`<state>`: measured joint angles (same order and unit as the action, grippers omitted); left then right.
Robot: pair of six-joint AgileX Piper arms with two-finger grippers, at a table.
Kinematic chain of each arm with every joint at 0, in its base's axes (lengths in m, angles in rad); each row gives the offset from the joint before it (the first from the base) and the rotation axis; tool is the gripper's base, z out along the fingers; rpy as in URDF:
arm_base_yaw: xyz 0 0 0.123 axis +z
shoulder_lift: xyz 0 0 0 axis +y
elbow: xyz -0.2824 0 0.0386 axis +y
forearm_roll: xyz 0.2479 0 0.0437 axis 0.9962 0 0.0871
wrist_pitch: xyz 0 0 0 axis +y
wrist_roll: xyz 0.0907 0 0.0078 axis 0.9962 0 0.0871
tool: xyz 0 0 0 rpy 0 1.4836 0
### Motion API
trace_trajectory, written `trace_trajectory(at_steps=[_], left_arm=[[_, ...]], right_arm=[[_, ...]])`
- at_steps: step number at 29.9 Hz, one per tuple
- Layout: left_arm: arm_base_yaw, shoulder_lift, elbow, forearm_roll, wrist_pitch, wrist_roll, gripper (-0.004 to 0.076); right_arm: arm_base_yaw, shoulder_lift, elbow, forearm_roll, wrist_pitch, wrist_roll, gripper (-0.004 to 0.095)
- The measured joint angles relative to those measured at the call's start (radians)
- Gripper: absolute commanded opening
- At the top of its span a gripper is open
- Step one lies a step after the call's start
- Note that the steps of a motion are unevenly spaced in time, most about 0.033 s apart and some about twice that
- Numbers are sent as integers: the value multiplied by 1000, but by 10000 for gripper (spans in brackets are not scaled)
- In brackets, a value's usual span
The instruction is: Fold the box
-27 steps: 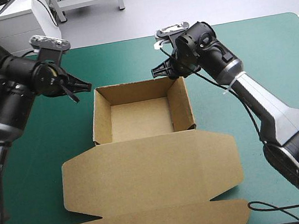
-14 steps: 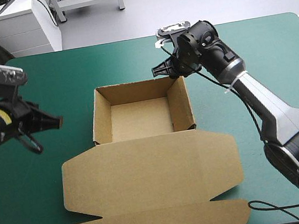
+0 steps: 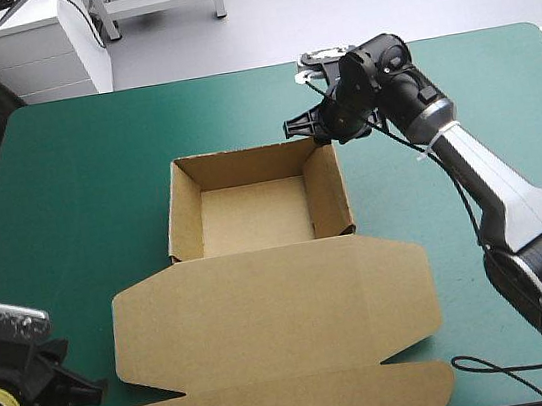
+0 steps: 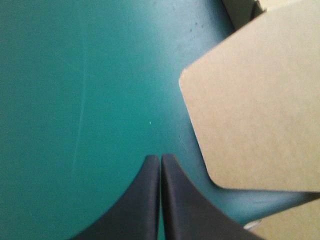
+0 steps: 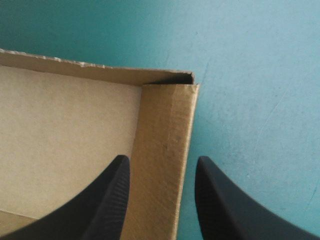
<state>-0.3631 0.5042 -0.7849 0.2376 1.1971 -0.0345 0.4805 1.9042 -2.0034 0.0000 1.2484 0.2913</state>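
Box (image 3: 253, 216): open tray, lid (image 3: 276, 313) flat.
My left gripper (image 4: 160, 157): low beside lid's left corner, fingers together, empty.
My right gripper (image 5: 161, 159): fingers apart astride tray's right wall.

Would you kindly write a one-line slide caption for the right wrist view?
Open right gripper over the far-corner side wall of the box, one finger to each side.

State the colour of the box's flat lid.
The box's lid is plain brown, unprinted; best seen in the high view.
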Motion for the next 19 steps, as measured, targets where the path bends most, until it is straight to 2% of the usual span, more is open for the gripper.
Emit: trace_trajectory(at_steps=[6,15,17,19], left_arm=[[0,-183,153,-3,0,-23,-8],[0,-311,202,-4,17,-29,-8],[0,-314,202,-4,24,-29,-8],[0,-314,202,-4,26,-29,-8]], right_arm=[[0,59,41,47,-1,-17,391],[-1,129,77,67,-9,-19,390],[-1,140,98,72,-9,-21,352],[-1,148,108,76,-9,-27,239]])
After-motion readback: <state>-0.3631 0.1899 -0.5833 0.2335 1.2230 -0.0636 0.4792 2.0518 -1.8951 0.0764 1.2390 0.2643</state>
